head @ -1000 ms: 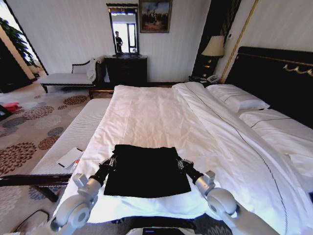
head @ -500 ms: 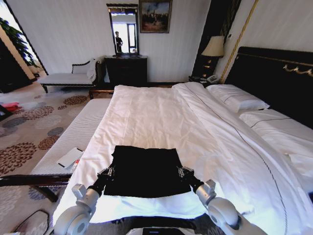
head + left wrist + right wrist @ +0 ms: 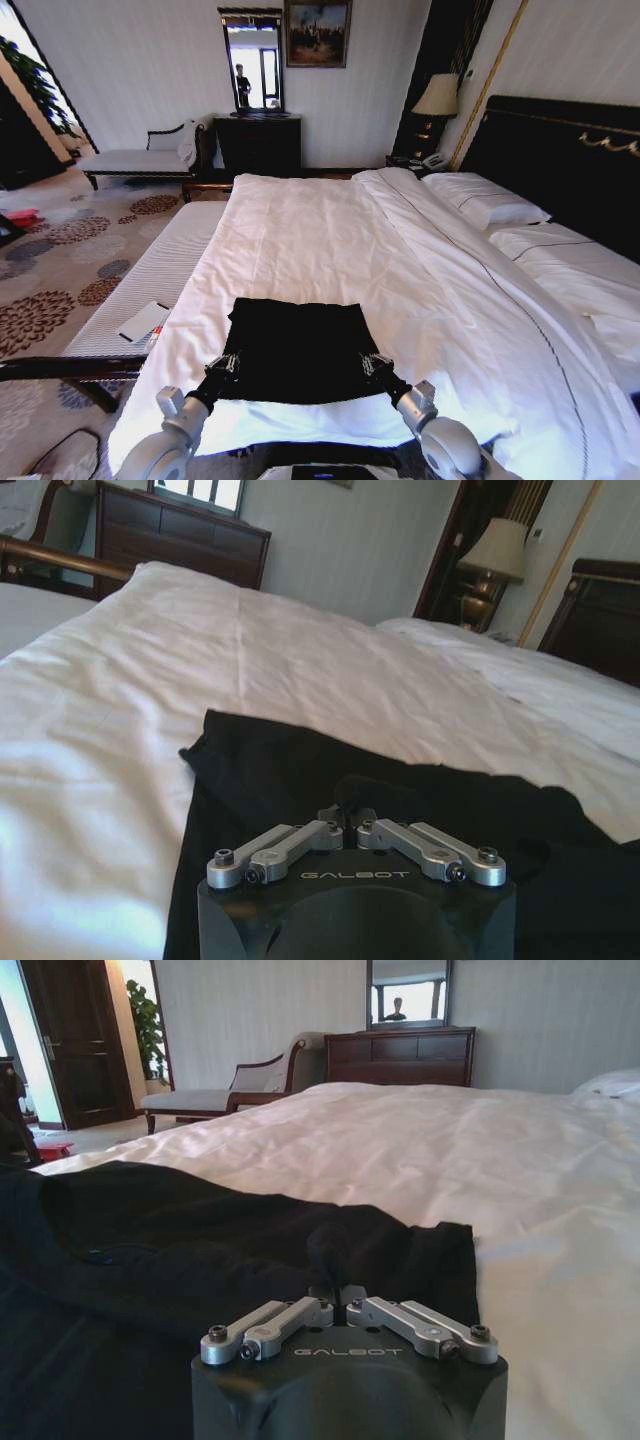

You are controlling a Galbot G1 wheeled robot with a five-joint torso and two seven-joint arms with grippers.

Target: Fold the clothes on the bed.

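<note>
Lying flat near the foot of the large white-duveted bed [image 3: 330, 230], the soft black short-sleeved T-shirt [image 3: 298, 350] is being pinched at its near edge by the left gripper [image 3: 229, 362] and right gripper [image 3: 372, 365], both clamped on small folds that could slip out under uneven pulling.

The T-shirt [image 3: 298, 350] lies on the near end of the bed [image 3: 330, 240], at 6 o'clock. The left pincer [image 3: 226, 366] sits at its 7 o'clock corner, the right pincer [image 3: 373, 366] at its 5 o'clock corner. Pillows [image 3: 490, 205] lie at 2 o'clock.
</note>
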